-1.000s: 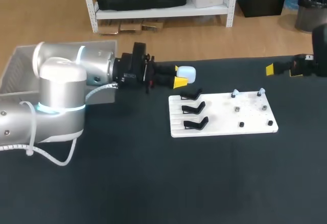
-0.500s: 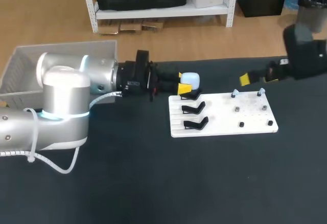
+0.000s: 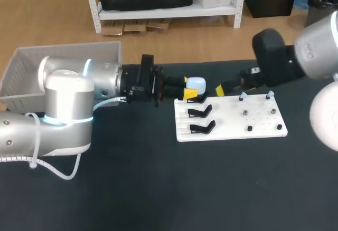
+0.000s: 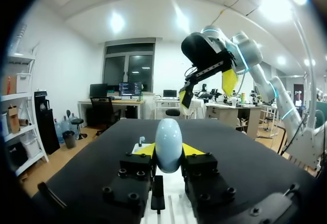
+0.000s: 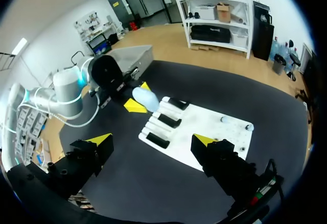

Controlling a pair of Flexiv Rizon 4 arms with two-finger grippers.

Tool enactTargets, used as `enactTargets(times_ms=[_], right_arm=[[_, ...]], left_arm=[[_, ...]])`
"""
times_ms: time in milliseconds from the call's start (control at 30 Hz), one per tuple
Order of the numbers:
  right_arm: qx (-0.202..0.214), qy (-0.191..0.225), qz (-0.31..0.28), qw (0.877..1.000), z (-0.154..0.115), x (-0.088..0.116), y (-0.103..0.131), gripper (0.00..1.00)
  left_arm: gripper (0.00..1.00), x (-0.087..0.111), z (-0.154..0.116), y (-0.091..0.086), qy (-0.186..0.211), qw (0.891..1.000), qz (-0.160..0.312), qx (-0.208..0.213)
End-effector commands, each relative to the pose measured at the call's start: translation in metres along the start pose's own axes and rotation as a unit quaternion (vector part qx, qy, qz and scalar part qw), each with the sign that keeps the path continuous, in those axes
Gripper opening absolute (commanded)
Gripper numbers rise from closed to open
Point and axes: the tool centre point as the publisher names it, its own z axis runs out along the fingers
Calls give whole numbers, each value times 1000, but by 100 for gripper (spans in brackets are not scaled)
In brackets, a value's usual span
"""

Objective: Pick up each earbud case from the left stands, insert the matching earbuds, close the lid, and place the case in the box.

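Note:
A pale blue earbud case (image 3: 197, 84) is held just behind the white board's (image 3: 232, 119) back left corner, with my left gripper (image 3: 189, 86) shut on it. In the left wrist view the case (image 4: 168, 143) stands upright between the yellow fingertips (image 4: 144, 150). Three black stands (image 3: 201, 112) on the board's left side hold nothing. Two small earbuds (image 3: 242, 95) sit on pegs at the board's far edge. My right gripper (image 3: 227, 87) hangs open above the board's back edge, a little right of the case. In the right wrist view it (image 5: 153, 139) looks down on the board (image 5: 214, 127) and the case (image 5: 145, 98).
A grey box (image 3: 21, 70) stands at the table's back left, behind my left arm (image 3: 66, 104). Small dark pegs (image 3: 249, 128) dot the board's right half. Black tabletop (image 3: 169, 189) stretches in front of the board.
My right arm has swung in from the right edge toward the left, bringing its open gripper close to the case. My left gripper has carried the case slightly nearer the board.

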Motion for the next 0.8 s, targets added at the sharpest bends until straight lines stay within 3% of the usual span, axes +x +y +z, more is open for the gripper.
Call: enactTargets(times_ms=[33,367,800], right_arm=[[15,4,1,1000,10,-3,8,100],[17,12,9,1000,16,-5,9,100],[19,29,4,999,44,-15,15,100]], left_arm=[[0,1,1,-1,-2,1000,6,-2],[0,1,1,0,-5,1000,15,-2],[0,1,1,0,-5,1000,15,-2]])
